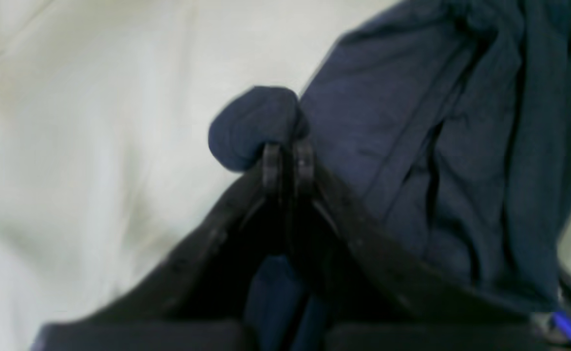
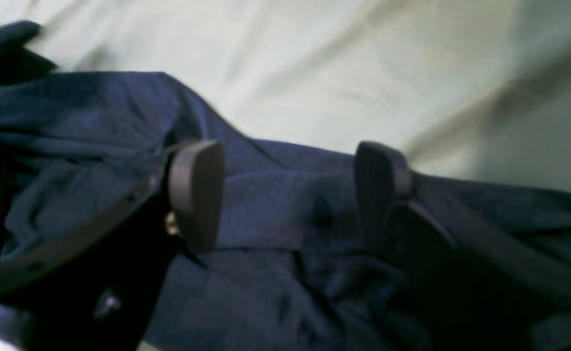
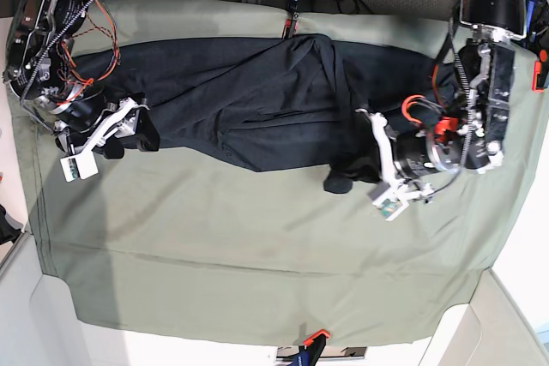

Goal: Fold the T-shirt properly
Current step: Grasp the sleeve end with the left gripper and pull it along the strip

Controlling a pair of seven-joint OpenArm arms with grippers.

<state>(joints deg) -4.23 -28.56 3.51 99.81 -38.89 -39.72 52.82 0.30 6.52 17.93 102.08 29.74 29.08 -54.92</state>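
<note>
The dark navy T-shirt [image 3: 249,100] lies stretched and rumpled across the far half of the table. In the base view, my left gripper [image 3: 360,169] is at the shirt's lower right part. The left wrist view shows this gripper [image 1: 288,158] shut on a small bunched fold of the T-shirt [image 1: 402,122], and a lump of fabric bulges past the tips. At the shirt's left end, my right gripper [image 3: 129,130] stands open. Its two fingers [image 2: 198,195] straddle a flat stretch of the T-shirt [image 2: 275,209], with nothing pinched between them.
A sage-green cloth [image 3: 257,246] covers the table under the shirt and spreads wide toward the near edge. Clamps hold it at the back [image 3: 292,15] and at the front edge [image 3: 313,339]. Cables and arm bases stand at both far corners.
</note>
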